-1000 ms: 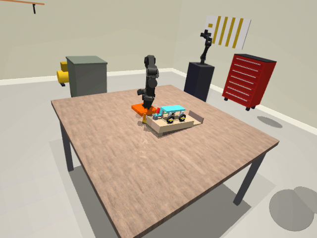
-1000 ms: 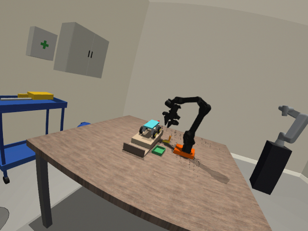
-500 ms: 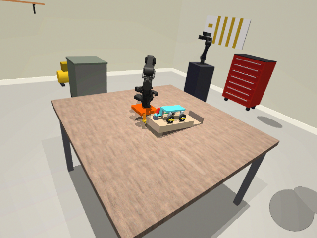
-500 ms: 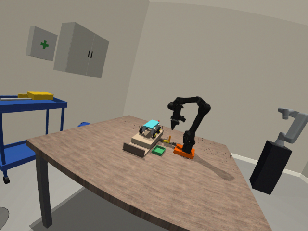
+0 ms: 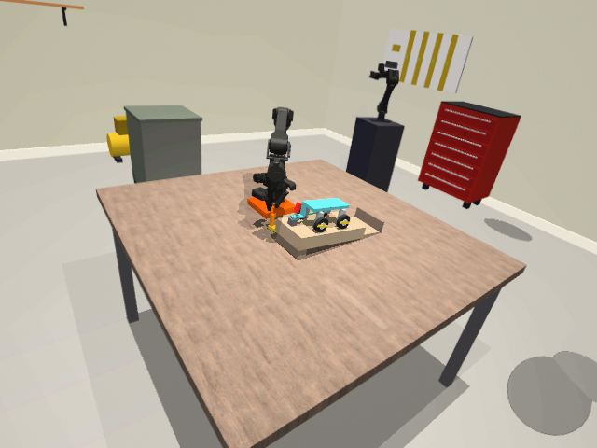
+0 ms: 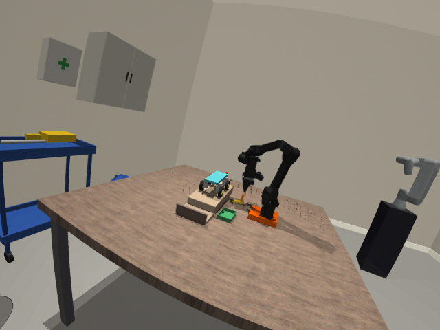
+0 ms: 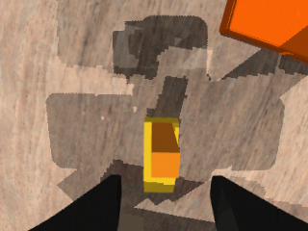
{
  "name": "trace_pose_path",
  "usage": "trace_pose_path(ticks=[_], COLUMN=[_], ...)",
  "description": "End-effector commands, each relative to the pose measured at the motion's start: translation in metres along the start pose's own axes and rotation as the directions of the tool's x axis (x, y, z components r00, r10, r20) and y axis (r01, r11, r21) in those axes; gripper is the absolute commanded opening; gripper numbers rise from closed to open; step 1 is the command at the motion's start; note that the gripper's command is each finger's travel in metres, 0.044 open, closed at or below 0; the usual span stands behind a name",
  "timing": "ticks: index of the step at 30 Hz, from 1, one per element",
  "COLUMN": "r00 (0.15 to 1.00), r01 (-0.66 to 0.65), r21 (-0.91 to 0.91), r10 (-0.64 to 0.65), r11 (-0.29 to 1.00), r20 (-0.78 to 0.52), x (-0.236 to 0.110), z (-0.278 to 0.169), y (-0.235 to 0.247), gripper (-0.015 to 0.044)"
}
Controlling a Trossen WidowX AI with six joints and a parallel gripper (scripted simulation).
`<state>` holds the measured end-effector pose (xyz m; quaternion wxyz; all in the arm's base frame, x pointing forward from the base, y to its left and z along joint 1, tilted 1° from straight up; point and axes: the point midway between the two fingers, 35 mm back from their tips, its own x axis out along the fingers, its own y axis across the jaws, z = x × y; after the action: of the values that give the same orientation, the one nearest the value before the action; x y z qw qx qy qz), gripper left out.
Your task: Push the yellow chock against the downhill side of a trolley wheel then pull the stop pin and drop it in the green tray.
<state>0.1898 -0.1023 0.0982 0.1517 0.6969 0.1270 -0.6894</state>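
Right, my tool (image 7: 164, 215) hangs half-spread and empty above the yellow chock (image 7: 161, 154) on the surface (image 7: 71, 58), so I centre the orange handle (image 7: 165, 156) between both fingers before descending.

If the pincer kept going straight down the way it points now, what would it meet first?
Most likely the yellow chock, at its orange handle, which stands between the open pincer fingers' line below; the gap left is unclear.

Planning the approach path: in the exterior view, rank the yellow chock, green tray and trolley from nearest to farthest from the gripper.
1. Yellow chock, on the table just below the gripper.
2. Green tray, lower left, beside the ramp.
3. Trolley, left, up on the ramp; close to the tray's distance.
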Motion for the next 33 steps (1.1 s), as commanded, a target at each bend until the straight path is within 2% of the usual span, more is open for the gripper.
trace_pose_path(ticks=[1,33], r00=[1.0,1.0], r01=[0.003,0.003], r21=[0.002,0.002], r10=[-0.003,-0.003], r11=[1.0,1.0], r20=[-0.005,-0.005], x=[0.005,0.047], z=[-0.001,-0.001], y=[-0.001,-0.001], gripper=[0.019,0.019])
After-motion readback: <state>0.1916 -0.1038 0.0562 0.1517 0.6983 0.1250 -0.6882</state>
